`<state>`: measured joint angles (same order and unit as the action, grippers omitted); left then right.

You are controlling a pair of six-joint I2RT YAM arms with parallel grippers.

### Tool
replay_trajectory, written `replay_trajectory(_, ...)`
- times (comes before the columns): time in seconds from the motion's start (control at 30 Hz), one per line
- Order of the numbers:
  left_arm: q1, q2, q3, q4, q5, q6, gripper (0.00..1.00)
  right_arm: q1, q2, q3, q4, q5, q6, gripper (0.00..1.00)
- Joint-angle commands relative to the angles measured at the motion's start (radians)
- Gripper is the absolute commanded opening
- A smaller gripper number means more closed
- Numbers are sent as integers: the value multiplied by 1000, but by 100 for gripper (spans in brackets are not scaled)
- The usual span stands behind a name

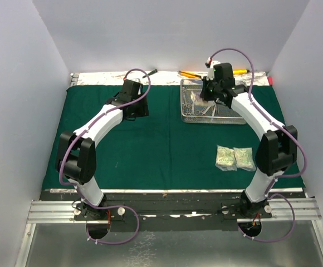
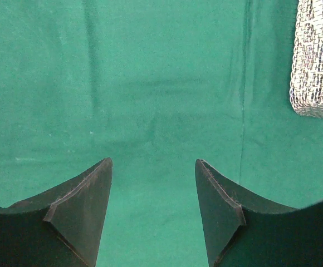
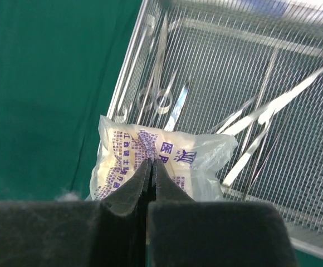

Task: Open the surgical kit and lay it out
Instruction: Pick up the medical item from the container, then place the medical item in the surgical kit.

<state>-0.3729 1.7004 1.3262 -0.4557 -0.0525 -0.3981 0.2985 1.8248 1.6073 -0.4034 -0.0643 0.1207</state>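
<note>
The dark green cloth [image 1: 161,139] lies spread flat on the table. At its back right stands the silver wire-mesh tray [image 1: 213,119], its wall also at the right edge of the left wrist view [image 2: 316,61]. Inside the tray [image 3: 245,67] lie steel clamps [image 3: 158,94] and tweezers [image 3: 262,119]. My right gripper [image 3: 151,161] is shut on a clear packet [image 3: 122,156] with purple print, pinching its film at the tray's near corner. Two more packets [image 1: 235,157] lie on the cloth near the right arm. My left gripper [image 2: 153,162] hangs open over bare cloth [image 2: 150,100], holding nothing.
Orange and yellow-handled tools [image 1: 190,73] lie on the foil strip behind the cloth, a dark one [image 1: 150,72] farther left. Grey walls enclose the table on three sides. A red piece [image 1: 270,80] sits at the back right corner.
</note>
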Motion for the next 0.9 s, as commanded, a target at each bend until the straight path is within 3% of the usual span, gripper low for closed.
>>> replay_trajectory(0.0,3,-39,-1,0,22,12,63,68,-112,-185,-126,-52,-7,1)
replay_trajectory(0.23,2,-38,-17,8,39,10,63,227,-257,-400,-219,39,202,1)
replay_trajectory(0.4,4,-43,-25,11,34,6,63,252,-289,-416,-432,362,675,1)
replay_trajectory(0.5,2,-46,-28,11,45,-3,63,251,-312,-425,-521,467,930,1)
replay_trajectory(0.63,3,-75,-35,7,77,-13,63,252,-313,-415,-521,483,1123,1)
replay_trajectory(0.87,3,-135,-102,17,77,-27,63,252,-230,-354,-767,434,1501,0)
